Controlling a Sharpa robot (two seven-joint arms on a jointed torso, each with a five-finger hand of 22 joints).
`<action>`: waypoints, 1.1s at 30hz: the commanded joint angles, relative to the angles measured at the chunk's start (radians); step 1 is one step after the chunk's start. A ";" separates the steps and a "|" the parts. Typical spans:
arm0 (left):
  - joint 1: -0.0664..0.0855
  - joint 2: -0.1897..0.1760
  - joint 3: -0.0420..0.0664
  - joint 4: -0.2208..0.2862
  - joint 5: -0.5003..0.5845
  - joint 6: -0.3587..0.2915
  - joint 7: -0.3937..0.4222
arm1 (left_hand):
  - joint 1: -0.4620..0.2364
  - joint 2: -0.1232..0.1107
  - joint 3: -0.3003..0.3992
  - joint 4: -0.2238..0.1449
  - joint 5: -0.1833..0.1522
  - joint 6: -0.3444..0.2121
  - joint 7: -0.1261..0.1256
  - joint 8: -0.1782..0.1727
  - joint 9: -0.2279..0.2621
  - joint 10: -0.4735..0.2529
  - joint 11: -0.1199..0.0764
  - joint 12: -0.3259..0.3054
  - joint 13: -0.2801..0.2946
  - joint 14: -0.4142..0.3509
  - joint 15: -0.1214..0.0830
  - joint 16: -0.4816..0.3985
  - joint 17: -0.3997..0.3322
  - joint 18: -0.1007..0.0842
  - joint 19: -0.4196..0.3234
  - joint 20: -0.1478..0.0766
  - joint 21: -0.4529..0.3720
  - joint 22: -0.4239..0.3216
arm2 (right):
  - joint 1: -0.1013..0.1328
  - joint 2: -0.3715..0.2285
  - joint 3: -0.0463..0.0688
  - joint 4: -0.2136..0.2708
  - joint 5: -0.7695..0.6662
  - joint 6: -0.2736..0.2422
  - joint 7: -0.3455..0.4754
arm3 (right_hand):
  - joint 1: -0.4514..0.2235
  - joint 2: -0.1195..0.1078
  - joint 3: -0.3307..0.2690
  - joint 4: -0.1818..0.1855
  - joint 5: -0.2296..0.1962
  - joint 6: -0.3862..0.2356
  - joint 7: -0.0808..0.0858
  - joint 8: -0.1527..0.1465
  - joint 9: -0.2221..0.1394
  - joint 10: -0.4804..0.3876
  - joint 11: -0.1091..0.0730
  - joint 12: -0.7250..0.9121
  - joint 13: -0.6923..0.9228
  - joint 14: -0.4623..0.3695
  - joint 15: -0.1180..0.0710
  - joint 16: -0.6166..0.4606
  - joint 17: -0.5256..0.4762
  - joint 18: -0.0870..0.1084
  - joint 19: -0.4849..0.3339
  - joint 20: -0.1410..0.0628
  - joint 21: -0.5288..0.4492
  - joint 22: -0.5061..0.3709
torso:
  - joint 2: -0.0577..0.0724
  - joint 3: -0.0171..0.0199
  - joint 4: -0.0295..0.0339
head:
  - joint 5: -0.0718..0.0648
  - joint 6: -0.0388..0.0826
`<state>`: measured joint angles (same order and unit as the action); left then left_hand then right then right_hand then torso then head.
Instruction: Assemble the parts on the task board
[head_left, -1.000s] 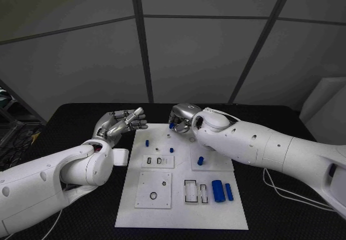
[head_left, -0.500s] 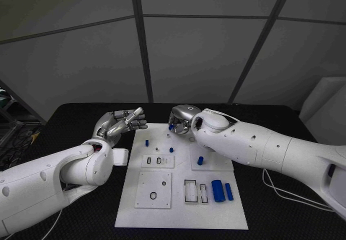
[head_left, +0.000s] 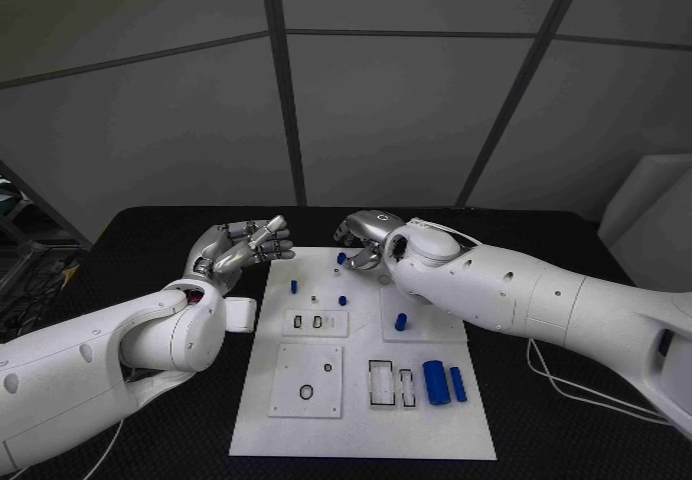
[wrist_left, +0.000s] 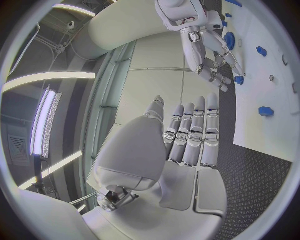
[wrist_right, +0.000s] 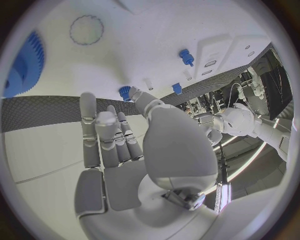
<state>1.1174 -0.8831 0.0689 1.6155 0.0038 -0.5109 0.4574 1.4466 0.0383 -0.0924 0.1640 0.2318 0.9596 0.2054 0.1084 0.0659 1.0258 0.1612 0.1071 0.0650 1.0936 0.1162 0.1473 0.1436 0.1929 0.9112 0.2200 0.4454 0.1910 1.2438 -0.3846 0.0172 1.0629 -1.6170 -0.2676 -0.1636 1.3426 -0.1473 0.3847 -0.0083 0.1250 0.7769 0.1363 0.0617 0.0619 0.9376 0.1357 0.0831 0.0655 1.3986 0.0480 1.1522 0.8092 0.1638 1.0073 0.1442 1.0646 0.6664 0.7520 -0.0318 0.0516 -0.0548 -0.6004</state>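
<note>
White task board (head_left: 361, 420) lies lengthwise down the middle of the black tabletop (head_left: 562, 400), near edge close to the robot. Bare black margin runs down both long sides; the right side carries a loose pale cable (head_left: 577, 380).

Near end: two blue cylinders (head_left: 444, 382) lie side by side by the right edge, just beside a dark-rimmed slot block (head_left: 382, 383). Left of that, a raised white square plate (head_left: 309, 379) with a dark ring on it. Bare board between these and the near edge.

Mid board: small block with two slots (head_left: 317, 322), a short blue part (head_left: 402, 321) standing to its right, well apart. Farther up, two small blue pegs (head_left: 319, 292) stand upright.

Far end: right hand (head_left: 361, 243) hangs over the far edge, fingers opened away from a small blue part (head_left: 342, 257) by the thumb tip. Can't tell whether it's actually touched or just close. In the right wrist view a blue gear (wrist_right: 25, 62) sits near the board's edge.

Left hand (head_left: 242, 247) is raised off the board's far-left corner, over bare tabletop, fingers straight and held close together, holding nothing. A white box (head_left: 241, 314) on its wrist shows against the left edge.
</note>
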 joint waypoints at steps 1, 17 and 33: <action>0.002 -0.001 0.001 0.000 -0.005 0.012 0.002 | 0.009 0.000 0.002 -0.006 0.001 -0.001 0.008 -0.003 -0.001 -0.003 0.005 -0.004 -0.001 -0.006 0.003 -0.002 0.001 -0.011 0.001 0.002 -0.003 -0.001 | 0.002 -0.018 0.000 0.021 0.011 -0.050 0.009 | 0.012 0.005 -0.013 0.002 0.006 0.040 0.006 0.004 0.005 0.008 -0.005 0.017 0.002 0.002 -0.004 0.008 0.005 0.007 0.009 -0.001 0.004 0.008 | 0.000 0.0012 -0.0021 | 0.002 0.001; 0.001 -0.013 0.001 -0.007 -0.004 0.018 0.002 | 0.009 -0.001 0.002 -0.007 0.001 -0.002 0.009 -0.005 -0.002 -0.004 0.005 -0.006 -0.001 -0.006 0.003 -0.004 0.002 -0.011 0.001 0.002 -0.004 -0.002 | 0.002 -0.333 0.023 0.291 0.262 -0.107 -0.027 | -0.046 -0.059 -0.113 0.092 0.117 0.201 0.000 0.043 0.011 0.401 -0.089 0.278 0.119 0.098 -0.076 0.188 0.277 -0.050 0.237 -0.059 0.203 0.323 | -0.011 0.0111 -0.0268 | 0.008 0.010; 0.000 -0.001 0.000 -0.017 -0.003 0.026 -0.001 | 0.009 -0.001 0.002 -0.007 0.001 -0.002 0.009 -0.005 -0.001 -0.004 0.005 -0.006 -0.001 -0.006 0.003 -0.004 0.002 -0.011 0.001 0.002 -0.004 -0.002 | 0.001 -0.359 0.032 0.249 0.318 0.081 -0.086 | 0.089 -0.039 -0.393 0.297 0.142 0.108 0.023 0.068 0.008 0.418 -0.065 1.150 1.071 0.139 -0.052 0.355 0.592 -0.082 0.327 -0.041 0.310 0.502 | -0.012 0.0115 -0.0291 | -0.005 0.009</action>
<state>1.1163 -0.8859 0.0682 1.5982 0.0039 -0.5014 0.4549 1.4466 0.0383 -0.0896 0.1612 0.2318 0.9558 0.2091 0.1085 0.0659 1.0258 0.1612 0.1071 0.0651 1.0936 0.1162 0.1473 0.1442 0.1929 0.9112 0.2199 0.4454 0.1903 1.2435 -0.7476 0.0479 1.3175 -1.3210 -0.2586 -0.2270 1.4244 -0.1860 -0.0077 0.2835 0.2701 0.8932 0.1617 0.1245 0.0708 1.3460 0.0720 1.2237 1.1248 1.4668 -0.0123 1.5042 1.3081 0.0925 1.3301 0.1017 1.3705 1.1671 0.7396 -0.0182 0.0211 -0.0584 -0.5899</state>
